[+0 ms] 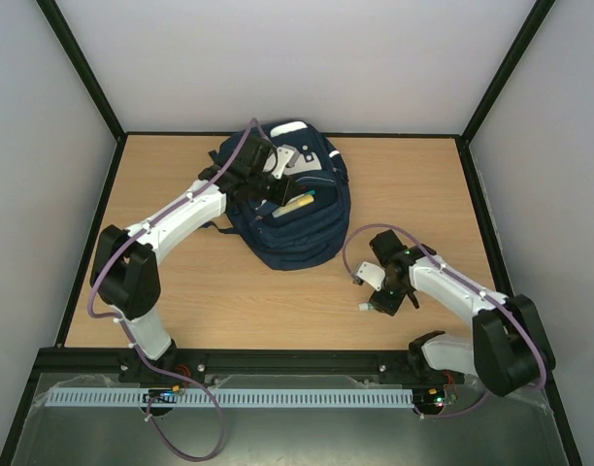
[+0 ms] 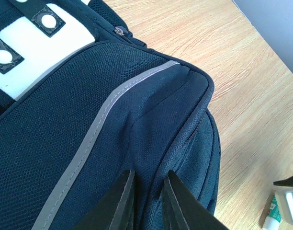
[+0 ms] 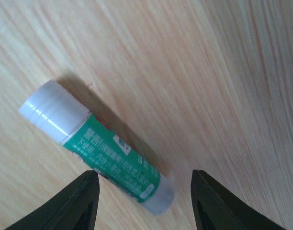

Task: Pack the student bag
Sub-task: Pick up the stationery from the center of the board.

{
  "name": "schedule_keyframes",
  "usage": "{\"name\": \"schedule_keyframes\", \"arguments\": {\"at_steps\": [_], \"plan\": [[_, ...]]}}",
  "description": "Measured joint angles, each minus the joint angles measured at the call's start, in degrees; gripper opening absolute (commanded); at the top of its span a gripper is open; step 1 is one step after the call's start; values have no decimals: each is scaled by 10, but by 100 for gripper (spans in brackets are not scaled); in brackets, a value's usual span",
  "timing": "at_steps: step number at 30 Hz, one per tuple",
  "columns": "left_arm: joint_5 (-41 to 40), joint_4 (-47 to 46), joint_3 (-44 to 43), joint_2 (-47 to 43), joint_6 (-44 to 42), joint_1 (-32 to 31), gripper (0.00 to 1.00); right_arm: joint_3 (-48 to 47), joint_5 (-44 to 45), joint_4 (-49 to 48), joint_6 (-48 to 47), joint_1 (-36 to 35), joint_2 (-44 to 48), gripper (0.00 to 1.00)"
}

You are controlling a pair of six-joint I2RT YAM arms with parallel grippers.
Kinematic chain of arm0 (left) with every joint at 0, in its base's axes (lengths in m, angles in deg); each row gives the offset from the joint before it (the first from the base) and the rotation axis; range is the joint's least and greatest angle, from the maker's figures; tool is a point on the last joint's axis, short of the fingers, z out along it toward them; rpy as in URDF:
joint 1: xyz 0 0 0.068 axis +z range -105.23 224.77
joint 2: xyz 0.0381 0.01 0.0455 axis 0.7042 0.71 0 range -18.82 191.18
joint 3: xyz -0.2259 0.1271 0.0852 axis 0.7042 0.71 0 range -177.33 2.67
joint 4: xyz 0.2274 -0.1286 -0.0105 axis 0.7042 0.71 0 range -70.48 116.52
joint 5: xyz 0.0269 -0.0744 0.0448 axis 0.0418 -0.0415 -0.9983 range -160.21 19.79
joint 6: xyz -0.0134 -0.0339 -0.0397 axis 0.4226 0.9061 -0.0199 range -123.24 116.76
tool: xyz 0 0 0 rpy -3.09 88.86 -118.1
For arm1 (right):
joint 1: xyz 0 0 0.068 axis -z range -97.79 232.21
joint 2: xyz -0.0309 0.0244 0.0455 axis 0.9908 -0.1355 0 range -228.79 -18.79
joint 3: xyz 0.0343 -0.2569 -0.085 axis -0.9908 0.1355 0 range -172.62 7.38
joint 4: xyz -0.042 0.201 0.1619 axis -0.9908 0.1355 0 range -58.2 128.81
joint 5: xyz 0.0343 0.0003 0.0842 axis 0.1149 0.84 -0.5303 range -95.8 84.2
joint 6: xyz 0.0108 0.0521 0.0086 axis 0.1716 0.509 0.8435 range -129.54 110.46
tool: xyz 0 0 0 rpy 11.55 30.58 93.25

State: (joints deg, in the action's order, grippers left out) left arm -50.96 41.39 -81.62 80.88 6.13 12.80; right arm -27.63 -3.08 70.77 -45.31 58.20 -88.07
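Observation:
The student bag (image 1: 297, 223) is a navy backpack lying at the back middle of the table. Its grey stripe (image 2: 96, 129) and white patch (image 2: 50, 43) show in the left wrist view. My left gripper (image 2: 149, 171) (image 1: 276, 175) is shut on a fold of the bag's fabric beside a zipper seam. A green and white glue stick (image 3: 96, 146) lies flat on the wood. My right gripper (image 3: 144, 172) (image 1: 367, 291) hovers open just over it, one finger on each side of its lower end, touching nothing.
A pale yellow item (image 1: 295, 202) pokes out of the bag's open pocket. The glue stick (image 2: 272, 212) also shows at the lower right of the left wrist view, right of the bag. Black frame rails and white walls border the table (image 1: 181, 311).

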Motion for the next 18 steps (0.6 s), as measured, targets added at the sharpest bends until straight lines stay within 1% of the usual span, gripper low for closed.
{"name": "schedule_keyframes", "arguments": {"at_steps": [5,10,12,16,18], "plan": [[0,0,0,2,0,-2,15,-21,-3,-35,30,0,-64,47],[0,3,-1,2,0,-3,15,-43,8,-61,55,0,-92,44],[-1,4,-1,2,-2,-4,15,-50,10,-68,69,0,-94,44],[-3,4,-1,2,-2,-6,15,-65,7,-75,98,0,-103,49],[-4,5,-1,2,-2,-6,15,-67,8,-82,110,0,-113,49]]}}
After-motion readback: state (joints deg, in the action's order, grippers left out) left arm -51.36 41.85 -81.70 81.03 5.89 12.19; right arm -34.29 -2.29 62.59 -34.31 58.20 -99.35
